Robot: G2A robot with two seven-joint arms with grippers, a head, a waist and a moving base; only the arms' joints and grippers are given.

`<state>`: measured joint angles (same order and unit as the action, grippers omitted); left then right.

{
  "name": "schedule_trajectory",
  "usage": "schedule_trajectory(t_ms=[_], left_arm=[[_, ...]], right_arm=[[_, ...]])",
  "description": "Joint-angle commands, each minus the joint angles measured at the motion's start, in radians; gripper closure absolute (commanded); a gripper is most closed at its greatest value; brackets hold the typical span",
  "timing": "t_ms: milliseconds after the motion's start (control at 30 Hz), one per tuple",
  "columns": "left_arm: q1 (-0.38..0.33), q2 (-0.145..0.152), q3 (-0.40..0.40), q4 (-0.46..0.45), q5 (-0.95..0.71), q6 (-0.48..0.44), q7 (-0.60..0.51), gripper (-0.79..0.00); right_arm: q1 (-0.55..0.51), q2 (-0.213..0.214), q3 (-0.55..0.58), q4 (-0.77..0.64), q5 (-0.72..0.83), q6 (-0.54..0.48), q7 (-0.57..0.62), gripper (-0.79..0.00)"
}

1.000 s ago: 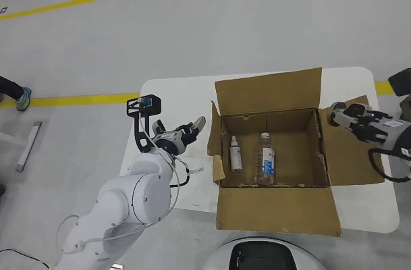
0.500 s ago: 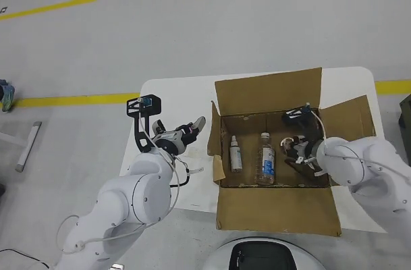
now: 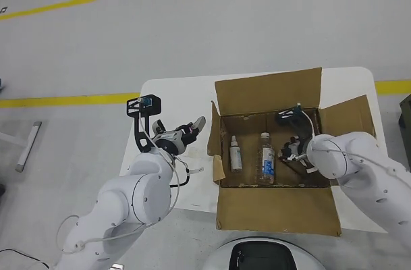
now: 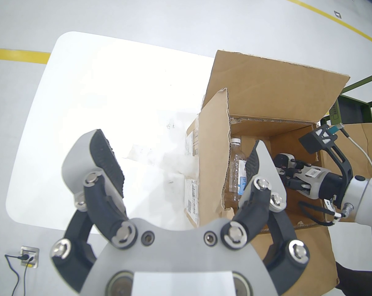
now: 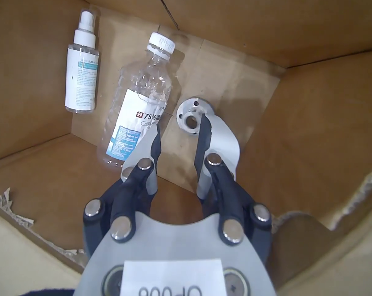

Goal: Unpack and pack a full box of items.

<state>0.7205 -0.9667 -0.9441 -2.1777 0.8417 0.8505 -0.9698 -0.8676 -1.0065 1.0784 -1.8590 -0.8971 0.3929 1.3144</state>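
Observation:
An open cardboard box (image 3: 276,209) stands on the white table (image 3: 171,94). On its floor lie a clear plastic bottle (image 5: 143,106) (image 3: 265,158) with a white cap, a small white spray bottle (image 5: 82,72) (image 3: 235,155) and a round silver metal flange (image 5: 186,113). My right gripper (image 5: 180,126) (image 3: 286,152) hangs inside the box, open and holding nothing. One fingertip is over the clear bottle's label, the other is in front of the flange. My left gripper (image 4: 178,146) (image 3: 192,128) is open over the table beside the box's left wall.
The front and right box flaps are folded outward, and the left flap and the tall back flap (image 3: 269,91) stand up. Bare table (image 4: 112,78) lies left of the box. Torn cardboard edges (image 5: 16,211) line the near rim.
My right arm has swung from outside the box's right flap down into the box, and now sits near the clear bottle. The left arm has not moved.

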Motion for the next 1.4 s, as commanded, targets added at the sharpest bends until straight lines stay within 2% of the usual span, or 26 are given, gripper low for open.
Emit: schedule_trajectory(t_ms=[0,33,67,100,133,167,200,233,400,500,600,667,833,1033,1167,1367], left_arm=[[0.000,0.000,0.000,0.000,0.000,0.000,0.000,-0.785],[0.000,0.000,0.000,0.000,0.000,0.000,0.000,-0.785],[0.000,0.000,0.000,0.000,0.000,0.000,0.000,-0.785],[0.000,0.000,0.000,0.000,0.000,0.000,0.000,-0.785],[0.000,0.000,0.000,0.000,0.000,0.000,0.000,-0.785],[0.000,0.000,0.000,0.000,0.000,0.000,0.000,-0.785],[0.000,0.000,0.000,0.000,0.000,0.000,0.000,-0.785],[0.000,0.000,0.000,0.000,0.000,0.000,0.000,-0.785],[0.000,0.000,0.000,0.000,0.000,0.000,0.000,-0.785],[0.000,0.000,0.000,0.000,0.000,0.000,0.000,-0.785],[0.000,0.000,0.000,0.000,0.000,0.000,0.000,-0.785],[0.000,0.000,0.000,0.000,0.000,0.000,0.000,-0.785],[0.000,0.000,0.000,0.000,0.000,0.000,0.000,-0.785],[0.000,0.000,0.000,0.000,0.000,0.000,0.000,-0.785],[0.000,0.000,0.000,0.000,0.000,0.000,0.000,-0.785],[0.000,0.000,0.000,0.000,0.000,0.000,0.000,-0.785]], right_arm=[[-0.007,0.002,0.028,-0.028,0.009,0.002,-0.007,-0.317],[-0.014,0.004,0.054,-0.062,0.016,0.008,-0.023,-0.299],[-0.024,0.008,0.084,-0.107,0.016,0.002,-0.040,-0.237],[-0.040,0.013,0.120,-0.146,0.010,-0.003,-0.053,-0.212],[-0.057,0.018,0.171,-0.193,0.005,0.003,-0.075,-0.166],[-0.081,0.023,0.222,-0.235,0.014,0.005,-0.093,-0.086],[-0.108,0.028,0.280,-0.269,0.024,0.002,-0.115,-0.065],[-0.131,0.032,0.354,-0.303,0.028,0.009,-0.153,-0.006],[-0.318,0.038,0.725,-0.377,0.078,0.064,-0.316,0.000],[-0.424,0.024,0.921,-0.320,0.224,0.099,-0.404,0.000],[-0.525,0.008,1.035,-0.221,0.350,0.071,-0.465,0.000],[-0.570,-0.005,1.054,-0.156,0.468,0.043,-0.497,0.000],[-0.614,-0.027,0.985,-0.111,0.728,-0.092,-0.519,0.000],[-0.585,-0.027,0.895,-0.116,0.900,-0.246,-0.423,0.000],[-0.550,-0.021,0.840,-0.126,0.946,-0.307,-0.344,0.000],[-0.493,-0.005,0.704,-0.150,0.807,-0.323,-0.224,0.000]])
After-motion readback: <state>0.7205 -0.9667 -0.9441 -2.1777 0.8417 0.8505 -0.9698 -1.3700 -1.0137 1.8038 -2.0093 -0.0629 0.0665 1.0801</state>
